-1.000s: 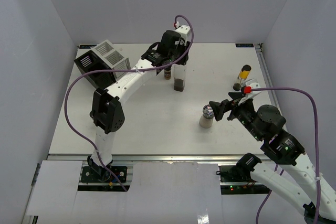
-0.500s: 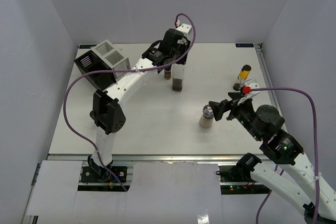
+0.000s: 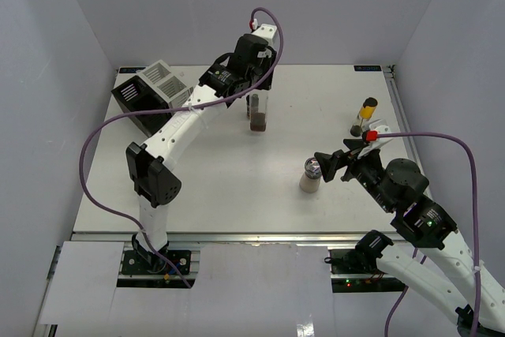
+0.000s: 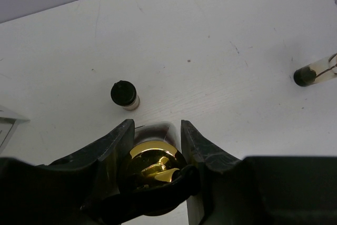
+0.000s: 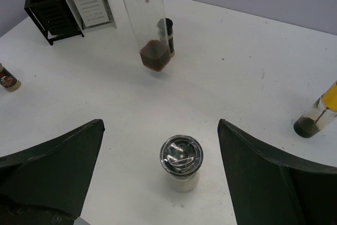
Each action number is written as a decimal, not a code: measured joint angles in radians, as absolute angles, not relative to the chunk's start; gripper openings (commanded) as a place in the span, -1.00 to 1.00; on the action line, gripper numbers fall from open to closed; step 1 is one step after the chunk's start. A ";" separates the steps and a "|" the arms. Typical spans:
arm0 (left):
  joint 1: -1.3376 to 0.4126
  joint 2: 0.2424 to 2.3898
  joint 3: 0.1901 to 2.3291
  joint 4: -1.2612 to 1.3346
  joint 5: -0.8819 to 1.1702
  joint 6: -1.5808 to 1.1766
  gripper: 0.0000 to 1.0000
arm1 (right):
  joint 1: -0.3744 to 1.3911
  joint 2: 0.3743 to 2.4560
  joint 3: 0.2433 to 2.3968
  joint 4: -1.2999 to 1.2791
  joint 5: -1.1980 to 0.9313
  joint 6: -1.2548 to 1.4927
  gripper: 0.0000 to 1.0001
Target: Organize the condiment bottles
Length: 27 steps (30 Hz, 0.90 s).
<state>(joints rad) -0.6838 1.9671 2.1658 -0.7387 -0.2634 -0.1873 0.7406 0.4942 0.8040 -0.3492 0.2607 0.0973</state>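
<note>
Above the table [image 3: 237, 187], the left gripper [image 4: 155, 128], jaws pinching the tall clear bottle [image 5: 147, 19] by its gold pourer, seems mid-carry and next needs a placement spot, while the right gripper [image 5: 160, 126] holds its jaws spread before the cream shaker [image 5: 181, 163].

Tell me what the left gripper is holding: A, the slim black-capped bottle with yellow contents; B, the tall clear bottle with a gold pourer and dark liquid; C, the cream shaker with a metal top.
B: the left gripper grips the tall clear bottle at its gold pourer.
</note>
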 measured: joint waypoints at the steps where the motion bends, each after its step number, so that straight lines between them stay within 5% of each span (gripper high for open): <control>1: -0.684 1.960 2.166 -0.750 -0.272 -0.188 -1.00 | 0.741 0.494 0.804 -0.349 0.261 0.097 0.90; 11: -0.647 1.916 2.182 -0.825 -0.399 -0.192 -1.00 | 0.741 0.489 0.816 -0.357 0.260 0.099 0.90; 27: -0.323 1.941 2.326 -0.690 -0.574 -0.090 -1.00 | 0.741 0.472 0.812 -0.357 0.246 0.102 0.90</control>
